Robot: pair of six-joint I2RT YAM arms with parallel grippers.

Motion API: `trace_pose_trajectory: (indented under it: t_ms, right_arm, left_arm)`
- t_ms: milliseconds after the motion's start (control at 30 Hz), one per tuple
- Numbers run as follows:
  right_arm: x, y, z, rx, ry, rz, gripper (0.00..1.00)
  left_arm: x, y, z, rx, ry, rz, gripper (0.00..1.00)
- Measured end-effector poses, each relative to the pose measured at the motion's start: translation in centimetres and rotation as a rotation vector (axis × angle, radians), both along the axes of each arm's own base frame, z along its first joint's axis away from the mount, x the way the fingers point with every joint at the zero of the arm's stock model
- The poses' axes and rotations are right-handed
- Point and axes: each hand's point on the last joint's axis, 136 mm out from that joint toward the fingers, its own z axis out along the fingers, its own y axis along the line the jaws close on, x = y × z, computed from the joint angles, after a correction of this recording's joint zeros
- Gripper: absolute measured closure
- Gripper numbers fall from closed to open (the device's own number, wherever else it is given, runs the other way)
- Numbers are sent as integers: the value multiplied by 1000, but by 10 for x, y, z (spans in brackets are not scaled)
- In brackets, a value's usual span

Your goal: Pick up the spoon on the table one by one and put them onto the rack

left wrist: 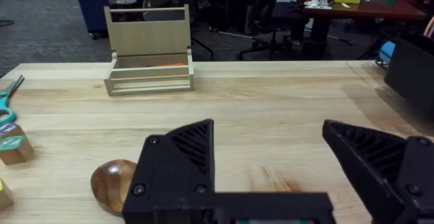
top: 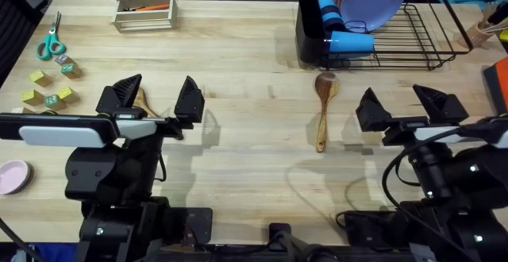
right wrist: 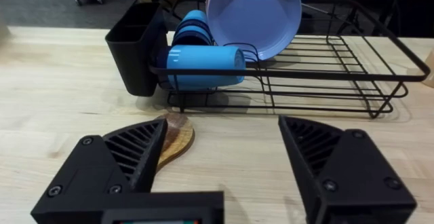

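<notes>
From overhead, two brown wooden spoons lie on the pale-wood table (top: 262, 159). One spoon (top: 323, 107) lies in full sight, bowl toward the black wire dish rack (top: 413, 44) and handle trailing to six o'clock. The second spoon (top: 141, 102) peeks out under the left gripper (top: 155, 97), mostly hidden.

The left wrist view shows that second spoon's rounded bowl (left wrist: 114, 183) resting on the wood beside a black finger (left wrist: 180, 163), apart from it. The left gripper (left wrist: 285, 156) gapes wide with nothing in it.

The right wrist view shows the first spoon's bowl (right wrist: 175, 134) just short of the rack (right wrist: 319, 81), whose black box caddy (right wrist: 135, 58) sits at its nine o'clock end. The right gripper (right wrist: 224, 163) stands wide apart, holding nothing.

The rack carries two blue cups (right wrist: 200, 64) and lavender plates (right wrist: 261, 13). At ten o'clock overhead stands one tan wooden holder (top: 143, 8).
</notes>
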Motion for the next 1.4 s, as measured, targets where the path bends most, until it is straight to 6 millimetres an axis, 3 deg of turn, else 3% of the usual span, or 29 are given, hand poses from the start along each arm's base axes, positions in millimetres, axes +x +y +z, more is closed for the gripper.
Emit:
trace_pose_trajectory:
  t_ms: [700, 867, 967, 1033, 1200, 1400]
  right_arm:
    - [-1, -1, -3, -2, 16, -6, 6]
    - [-9, -2, -8, -3, 111, -10, 6]
    - [-20, -2, -14, -4, 206, -13, 6]
    - [-23, -2, -5, -4, 229, -13, 6]
    - [-27, 0, 43, -1, 229, -1, 6]
    - [-20, 0, 77, 0, 308, 3, 6]
  left_arm:
    - [0, 0, -8, 0, 35, 0, 8]
    - [-7, 0, -16, 0, 126, 1, 8]
    - [-15, 1, -8, 2, 167, 7, 8]
    - [-19, 4, 5, 3, 167, 23, 7]
    - [-27, 10, 47, 6, 165, 57, 7]
    - [-18, 14, 77, 13, 248, 79, 8]
